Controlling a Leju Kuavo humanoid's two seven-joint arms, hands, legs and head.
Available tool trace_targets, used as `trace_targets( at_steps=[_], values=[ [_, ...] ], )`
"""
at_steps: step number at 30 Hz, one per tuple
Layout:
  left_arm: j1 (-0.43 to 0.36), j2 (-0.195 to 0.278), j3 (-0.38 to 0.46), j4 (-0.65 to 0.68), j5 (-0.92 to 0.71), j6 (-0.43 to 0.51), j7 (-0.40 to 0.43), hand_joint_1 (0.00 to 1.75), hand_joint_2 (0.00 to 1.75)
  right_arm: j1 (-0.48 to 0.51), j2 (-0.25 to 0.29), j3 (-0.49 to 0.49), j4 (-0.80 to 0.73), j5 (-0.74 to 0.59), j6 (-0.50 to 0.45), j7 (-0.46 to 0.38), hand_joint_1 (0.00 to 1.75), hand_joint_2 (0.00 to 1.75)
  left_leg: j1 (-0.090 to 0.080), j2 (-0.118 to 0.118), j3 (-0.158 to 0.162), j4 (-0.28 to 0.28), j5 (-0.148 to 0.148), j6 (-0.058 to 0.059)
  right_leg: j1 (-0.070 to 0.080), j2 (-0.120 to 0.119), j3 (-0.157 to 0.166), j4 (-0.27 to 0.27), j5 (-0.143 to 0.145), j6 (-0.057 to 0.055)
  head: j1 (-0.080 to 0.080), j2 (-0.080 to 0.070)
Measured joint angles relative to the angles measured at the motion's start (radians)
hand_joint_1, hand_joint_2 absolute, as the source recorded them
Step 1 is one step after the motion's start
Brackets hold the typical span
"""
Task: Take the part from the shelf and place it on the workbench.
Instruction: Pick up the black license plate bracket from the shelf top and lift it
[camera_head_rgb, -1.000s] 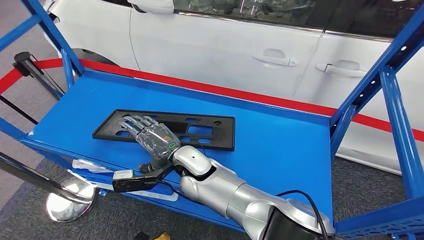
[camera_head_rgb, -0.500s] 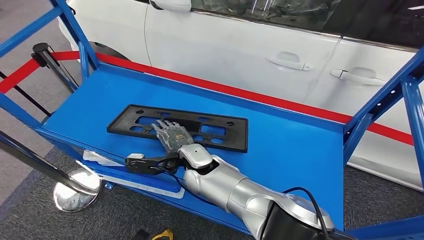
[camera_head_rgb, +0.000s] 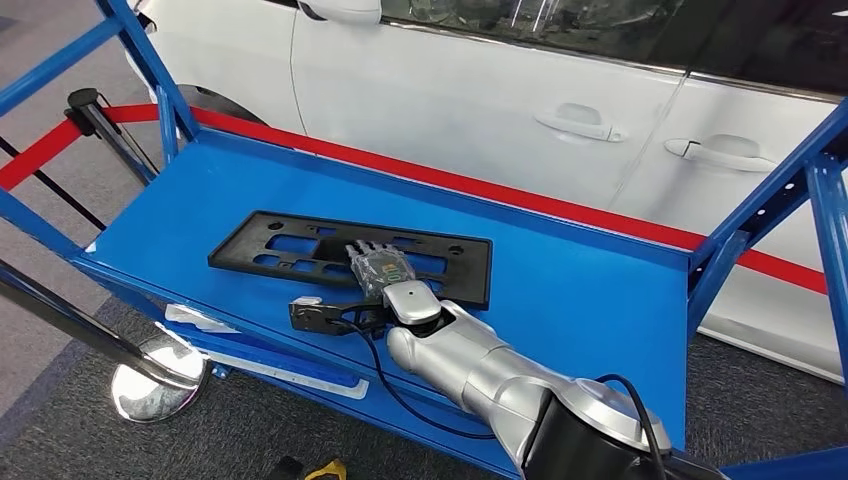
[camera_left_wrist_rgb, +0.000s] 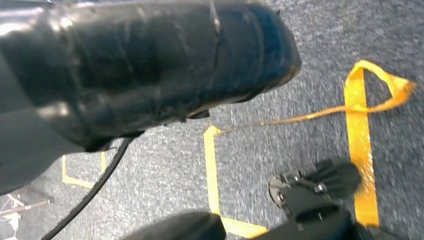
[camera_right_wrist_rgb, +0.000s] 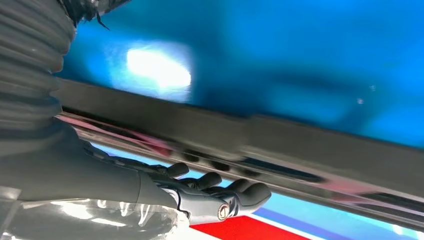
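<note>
Part is lying flat on the blue shelf, not yet lifted, while the right hand is resting on its near edge, fingers stretched over it, grip unclear; carrying to the workbench is remaining.

We see our right arm as a run of rounded silver shells, ending in a black shoulder housing with a thin black cable looping alongside. Our right hand has dark fingers under a clear plastic wrap, with a small green mark on its back. A black camera module juts from the wrist. Up close, a grey ribbed cover sheathes the wrist, and one fingertip bears a small round emblem.
</note>
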Motion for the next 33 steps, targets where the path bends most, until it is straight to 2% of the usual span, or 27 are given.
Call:
trace_targets(
  at_steps=[2, 4, 5, 6, 7, 9, 10, 11, 12, 15, 16, 17, 19, 20, 21, 22, 24, 26, 27, 30, 32, 33],
  values=[
    [0.0, -0.002, 0.0, 0.0, -0.001, 0.002, -0.001, 0.0, 0.0, -0.002, 0.002, 0.0, 0.007, 0.007, 0.003, 0.006, 0.0, 1.75, 0.002, 0.005, -0.028, 0.068, -0.041, -0.009, -0.003, -0.003, 0.006, -0.007, 0.003, -0.009, -0.004, 0.0],
    [0.0, -0.004, -0.002, 0.0, -0.003, 0.004, -0.003, 0.0, 0.0, 0.0, 0.002, 0.0, 0.016, 0.008, -0.013, 0.008, 0.0, 1.75, 0.003, 0.007, -0.087, 0.198, -0.099, -0.015, -0.002, -0.004, 0.008, -0.009, 0.003, -0.013, -0.006, 0.0],
    [0.001, -0.004, -0.003, 0.0, -0.005, 0.003, -0.003, 0.0, 0.0, 0.002, 0.002, 0.0, 0.021, 0.006, -0.029, 0.009, 0.0, 1.75, 0.003, 0.008, -0.113, 0.25, -0.114, -0.016, -0.001, -0.005, 0.008, -0.009, 0.003, -0.013, -0.006, 0.0],
    [0.002, -0.004, -0.005, 0.0, -0.007, 0.002, -0.004, 0.0, 0.0, 0.004, 0.001, 0.0, 0.024, 0.004, -0.047, 0.008, 0.0, 1.75, 0.003, 0.008, -0.123, 0.269, -0.111, -0.016, -0.001, -0.005, 0.008, -0.009, 0.002, -0.013, -0.006, 0.0],
    [0.003, -0.004, -0.007, 0.0, -0.009, 0.001, -0.004, 0.0, 0.0, 0.005, 0.001, 0.0, 0.028, 0.003, -0.061, 0.008, 0.0, 1.75, 0.003, 0.008, -0.114, 0.248, -0.09, -0.015, -0.001, -0.004, 0.008, -0.009, 0.002, -0.014, -0.006, 0.0],
    [0.002, -0.005, -0.011, 0.0, -0.011, -0.001, -0.004, 0.0, 0.0, 0.005, 0.001, 0.0, 0.033, 0.001, -0.076, 0.006, 0.0, 1.75, 0.003, 0.011, -0.052, 0.117, -0.025, -0.01, -0.001, -0.003, 0.011, -0.009, 0.002, -0.013, -0.006, 0.0],
    [0.0, -0.006, -0.013, 0.0, -0.012, -0.001, -0.004, 0.0, 0.0, 0.004, 0.001, 0.0, 0.036, 0.001, -0.079, 0.006, 0.0, 1.75, 0.0, 0.012, -0.019, 0.051, -0.004, -0.007, 0.001, -0.003, 0.011, -0.009, 0.002, -0.011, -0.006, 0.0],
    [-0.001, -0.006, -0.015, 0.0, -0.012, -0.002, -0.004, 0.0, 0.0, 0.003, 0.001, 0.0, 0.039, 0.001, -0.081, 0.006, 0.0, 1.75, -0.002, 0.013, 0.003, 0.007, 0.007, -0.003, 0.002, -0.003, 0.011, -0.009, 0.002, -0.008, -0.006, 0.0],
    [-0.002, -0.007, -0.017, 0.0, -0.012, -0.002, -0.005, 0.0, 0.0, 0.003, 0.001, 0.0, 0.041, 0.001, -0.083, 0.005, 0.0, 1.75, -0.006, 0.013, 0.014, -0.014, 0.007, 0.0, 0.003, -0.003, 0.01, -0.009, 0.002, -0.004, -0.005, 0.0],
    [-0.002, -0.009, -0.022, 0.0, -0.013, -0.002, -0.006, 0.0, 0.0, 0.002, 0.0, 0.0, 0.047, 0.001, -0.085, 0.005, 0.0, 1.75, -0.006, 0.012, 0.02, -0.026, 0.012, 0.016, 0.002, -0.003, 0.008, -0.005, -0.002, 0.012, -0.004, 0.0],
    [-0.002, -0.01, -0.023, 0.0, -0.013, -0.002, -0.006, 0.0, 0.0, 0.002, 0.0, 0.0, 0.049, 0.001, -0.085, 0.005, 0.0, 1.75, -0.004, 0.013, 0.023, -0.031, 0.015, 0.022, 0.002, -0.002, 0.0, 0.014, -0.015, 0.017, -0.004, 0.0],
    [-0.002, -0.011, -0.023, 0.0, -0.013, -0.002, -0.006, 0.0, 0.0, 0.002, -0.001, 0.0, 0.051, 0.001, -0.085, 0.005, 0.0, 1.75, -0.001, 0.014, 0.025, -0.036, 0.018, 0.029, 0.003, -0.002, -0.017, 0.052, -0.039, 0.02, -0.003, 0.0],
    [-0.003, -0.011, -0.023, 0.0, -0.014, -0.002, -0.006, 0.0, 0.0, 0.003, -0.003, 0.0, 0.056, 0.001, -0.086, 0.005, 0.0, 1.75, -0.002, 0.014, 0.025, -0.036, 0.019, 0.035, 0.003, -0.002, -0.073, 0.173, -0.101, 0.023, -0.002, 0.0],
    [-0.003, -0.011, -0.024, 0.0, -0.014, -0.002, -0.006, 0.0, 0.0, 0.004, -0.005, 0.0, 0.058, 0.001, -0.086, 0.005, 0.0, 1.75, -0.002, 0.014, 0.025, -0.035, 0.019, 0.037, 0.002, -0.002, -0.099, 0.228, -0.12, 0.024, -0.002, 0.0],
    [-0.003, -0.011, -0.024, 0.0, -0.014, -0.002, -0.006, 0.0, 0.0, 0.004, -0.006, 0.0, 0.06, 0.0, -0.087, 0.005, 0.0, 1.75, -0.002, 0.014, 0.025, -0.034, 0.018, 0.037, 0.002, -0.002, -0.112, 0.255, -0.122, 0.025, -0.002, 0.0],
    [-0.002, -0.012, -0.024, 0.0, -0.014, -0.002, -0.006, 0.0, 0.0, 0.004, -0.007, 0.0, 0.062, 0.0, -0.087, 0.004, 0.0, 1.75, -0.002, 0.013, 0.025, -0.032, 0.017, 0.036, 0.001, -0.002, -0.107, 0.246, -0.106, 0.025, -0.001, 0.0],
    [-0.002, -0.014, -0.024, 0.0, -0.014, -0.003, -0.006, 0.0, 0.0, 0.003, -0.007, 0.0, 0.063, -0.001, -0.087, 0.004, 0.0, 1.75, -0.001, 0.01, 0.026, -0.025, 0.012, 0.032, -0.002, -0.002, -0.051, 0.131, -0.044, 0.022, -0.001, 0.0],
    [-0.003, -0.016, -0.024, 0.0, -0.014, -0.003, -0.006, 0.0, 0.0, 0.001, -0.007, 0.0, 0.063, -0.001, -0.088, 0.004, 0.0, 1.75, -0.004, 0.007, 0.022, -0.015, 0.005, 0.023, -0.002, 0.0, 0.002, 0.025, -0.01, 0.017, -0.002, 0.0],
    [-0.003, -0.016, -0.024, 0.0, -0.014, -0.003, -0.006, 0.0, 0.0, 0.001, -0.007, 0.0, 0.064, -0.001, -0.088, 0.004, 0.0, 1.75, -0.005, 0.006, 0.02, -0.012, 0.004, 0.018, 0.0, 0.001, 0.012, 0.004, -0.009, 0.014, -0.002, 0.0],
    [-0.003, -0.016, -0.024, 0.0, -0.014, -0.002, -0.006, 0.0, 0.0, -0.001, -0.006, 0.0, 0.064, -0.001, -0.088, 0.004, 0.0, 1.75, -0.003, 0.006, 0.019, -0.012, 0.003, 0.003, 0.002, 0.001, 0.016, -0.005, -0.005, 0.0, -0.003, 0.0],
    [-0.003, -0.016, -0.025, 0.0, -0.014, -0.003, -0.007, 0.0, 0.0, -0.002, -0.006, 0.0, 0.065, -0.001, -0.095, 0.004, 0.0, 1.75, 0.0, 0.008, 0.0, 0.033, -0.029, -0.006, -0.003, 0.0, 0.02, -0.013, 0.0, -0.009, -0.006, 0.0],
    [-0.003, -0.016, -0.025, 0.0, -0.014, -0.003, -0.007, 0.0, 0.0, -0.001, -0.006, 0.0, 0.066, -0.001, -0.105, 0.004, 0.0, 1.75, 0.001, 0.009, -0.024, 0.084, -0.057, -0.01, -0.003, -0.001, 0.02, -0.015, 0.002, -0.012, -0.007, 0.0]
  ],
)
